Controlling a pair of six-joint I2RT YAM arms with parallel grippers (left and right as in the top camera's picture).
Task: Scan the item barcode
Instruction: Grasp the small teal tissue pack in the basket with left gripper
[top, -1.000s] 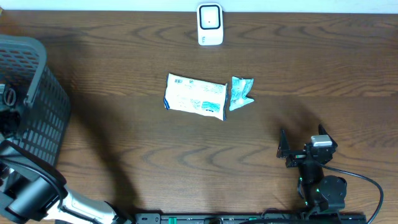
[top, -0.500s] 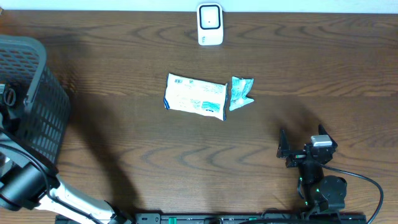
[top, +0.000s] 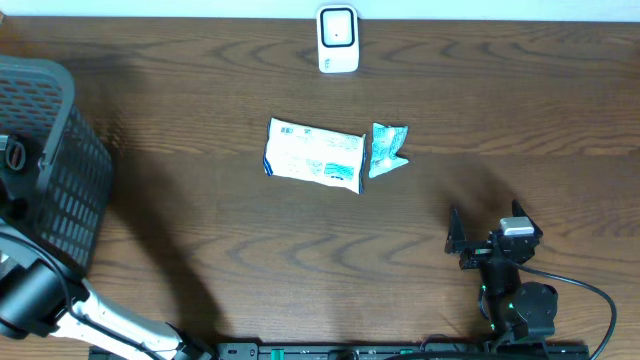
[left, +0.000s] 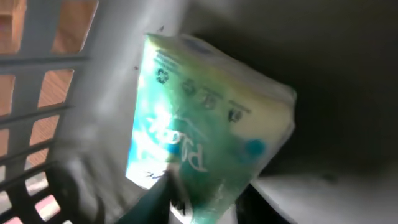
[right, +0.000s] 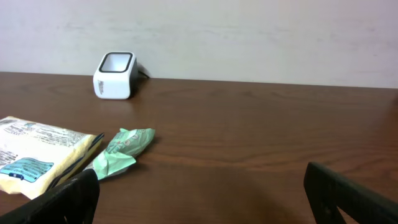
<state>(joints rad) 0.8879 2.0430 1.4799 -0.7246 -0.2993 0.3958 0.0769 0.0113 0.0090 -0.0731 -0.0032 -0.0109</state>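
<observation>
In the left wrist view, a green and white packet (left: 205, 118) stands tilted inside the grey basket (left: 37, 93). My left gripper (left: 205, 210) is closed on the packet's lower end, with a dark finger on each side. The picture is blurred. In the overhead view the left arm reaches into the basket (top: 60, 170) at the far left. The white scanner (top: 338, 40) stands at the back edge of the table. My right gripper (top: 483, 240) rests open at the front right with nothing between its fingers (right: 65, 200).
A white and blue packet (top: 315, 155) and a small green packet (top: 388, 148) lie side by side mid-table; the right wrist view shows them too. The basket's tall mesh wall closes in the left gripper.
In the overhead view the left arm's link at the bottom left has shifted left. The right arm and the packets on the table have not moved.
</observation>
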